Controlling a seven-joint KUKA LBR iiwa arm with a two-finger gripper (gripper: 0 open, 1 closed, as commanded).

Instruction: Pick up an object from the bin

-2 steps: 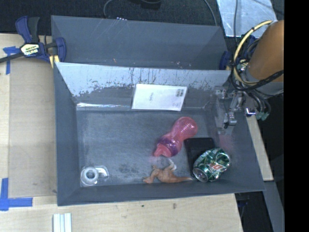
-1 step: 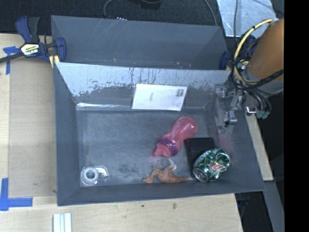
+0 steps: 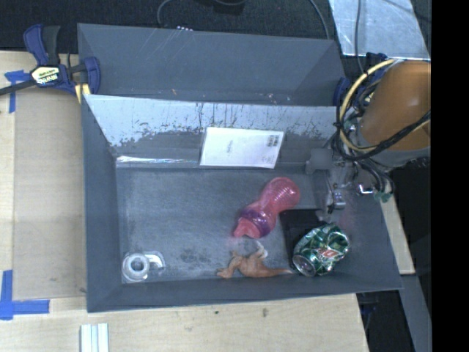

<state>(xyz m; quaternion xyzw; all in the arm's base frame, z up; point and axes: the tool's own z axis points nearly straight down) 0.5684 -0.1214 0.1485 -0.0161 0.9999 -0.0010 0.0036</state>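
Just behind the crushed green can [image 3: 321,250], toward the bin's back wall, the claw [image 3: 335,202] hangs low at the right side of the bin [image 3: 102,218]. Whether it is open or closed I cannot tell, and nothing can be seen gripped in it. It seems to be over the right end of a flat black piece [image 3: 299,222], which lies touching the can's back-left side; the can and this black piece are the nearest candidates.

Left of the can and a little behind it lies a pink bottle [image 3: 267,206] on its side. A tan toy figure [image 3: 253,268] sprawls just left of the can, near the front wall. Far left of the can sits a clear tape roll [image 3: 141,265], and well behind it a white card [image 3: 242,147] leans on the back wall.

By my reading the pick is not yet made: approach looks about done, while closing and lifting remain.
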